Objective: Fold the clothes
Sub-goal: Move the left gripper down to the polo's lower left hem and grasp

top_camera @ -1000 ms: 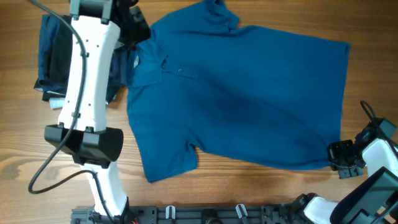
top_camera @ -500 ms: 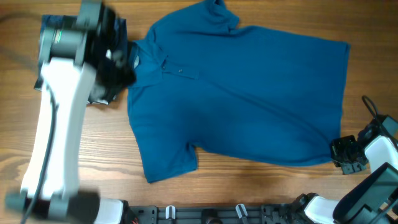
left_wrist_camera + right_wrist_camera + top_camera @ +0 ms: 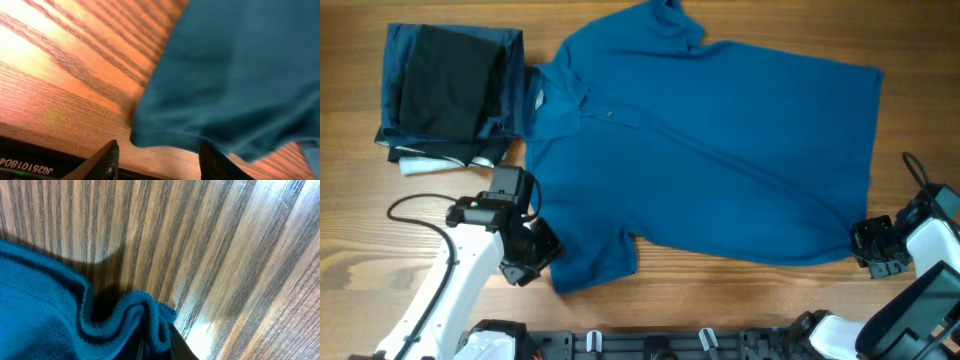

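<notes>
The clothes are one mid-blue polo shirt lying flat across the table, collar to the left and hem to the right. My left gripper is down at the front left, beside the near sleeve. In the left wrist view it stands open, and the sleeve edge lies just beyond the fingertips with nothing pinched. My right gripper sits at the shirt's front right hem corner. In the right wrist view a bunched fold of hem is clamped in it.
A folded stack of dark navy and black garments with a white edge lies at the back left, touching the shirt's collar side. A black rail runs along the table's front edge. The left arm's cable loops over the wood.
My left arm has swung from the back left, over the dark stack and collar, down to the front left by the near sleeve. The right gripper has stayed at the hem corner.
</notes>
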Action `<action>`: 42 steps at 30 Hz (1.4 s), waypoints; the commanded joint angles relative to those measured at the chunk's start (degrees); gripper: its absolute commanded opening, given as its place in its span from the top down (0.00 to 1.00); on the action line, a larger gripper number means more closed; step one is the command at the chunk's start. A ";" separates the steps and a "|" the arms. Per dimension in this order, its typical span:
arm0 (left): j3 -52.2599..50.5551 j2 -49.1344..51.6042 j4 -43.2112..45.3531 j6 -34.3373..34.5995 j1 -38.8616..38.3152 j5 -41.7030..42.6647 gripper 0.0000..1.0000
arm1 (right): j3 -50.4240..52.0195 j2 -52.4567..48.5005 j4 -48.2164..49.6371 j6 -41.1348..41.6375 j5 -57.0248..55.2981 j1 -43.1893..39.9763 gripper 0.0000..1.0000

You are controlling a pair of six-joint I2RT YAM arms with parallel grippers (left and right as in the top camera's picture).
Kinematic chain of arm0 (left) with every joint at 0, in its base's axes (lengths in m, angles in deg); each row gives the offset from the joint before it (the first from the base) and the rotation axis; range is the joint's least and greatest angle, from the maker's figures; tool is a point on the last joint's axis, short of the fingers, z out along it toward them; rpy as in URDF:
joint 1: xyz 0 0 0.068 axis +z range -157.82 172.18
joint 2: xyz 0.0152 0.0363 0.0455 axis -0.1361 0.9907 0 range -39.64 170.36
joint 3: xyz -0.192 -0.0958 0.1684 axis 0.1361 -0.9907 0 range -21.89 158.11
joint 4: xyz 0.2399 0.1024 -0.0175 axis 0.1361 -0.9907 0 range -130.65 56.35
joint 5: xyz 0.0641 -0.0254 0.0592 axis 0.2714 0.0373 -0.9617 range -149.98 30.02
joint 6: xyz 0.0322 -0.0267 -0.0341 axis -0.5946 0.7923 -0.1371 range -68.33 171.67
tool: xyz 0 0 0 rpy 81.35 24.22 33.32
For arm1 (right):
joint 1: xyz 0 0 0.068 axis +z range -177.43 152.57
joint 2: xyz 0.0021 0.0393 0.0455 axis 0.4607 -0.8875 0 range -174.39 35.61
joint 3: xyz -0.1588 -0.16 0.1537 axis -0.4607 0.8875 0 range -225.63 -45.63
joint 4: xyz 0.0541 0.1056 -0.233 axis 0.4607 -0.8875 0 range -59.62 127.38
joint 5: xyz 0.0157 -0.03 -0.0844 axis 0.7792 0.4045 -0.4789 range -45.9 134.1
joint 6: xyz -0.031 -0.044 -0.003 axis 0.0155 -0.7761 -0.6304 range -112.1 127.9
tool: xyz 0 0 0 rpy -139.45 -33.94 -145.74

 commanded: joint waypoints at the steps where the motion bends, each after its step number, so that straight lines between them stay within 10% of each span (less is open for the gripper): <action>1: -5.22 0.66 3.10 4.20 -1.18 1.07 0.49 | 0.02 -1.25 0.35 -0.35 0.92 0.00 0.88; 12: -11.61 0.81 12.44 5.86 -6.21 2.97 0.49 | 0.02 -1.25 0.24 -0.35 0.92 0.00 0.87; 21: -11.61 0.81 12.15 5.79 -6.49 2.97 0.79 | 0.02 -1.25 -0.39 -1.03 0.90 -0.02 0.87; 31: -14.49 0.85 13.29 8.59 -6.49 4.55 0.49 | 0.02 -1.25 -0.37 -1.01 0.92 0.00 0.87; 42: -14.05 0.83 13.57 7.74 -6.49 4.55 0.96 | 0.00 -1.22 -0.92 -3.15 3.08 -0.02 0.96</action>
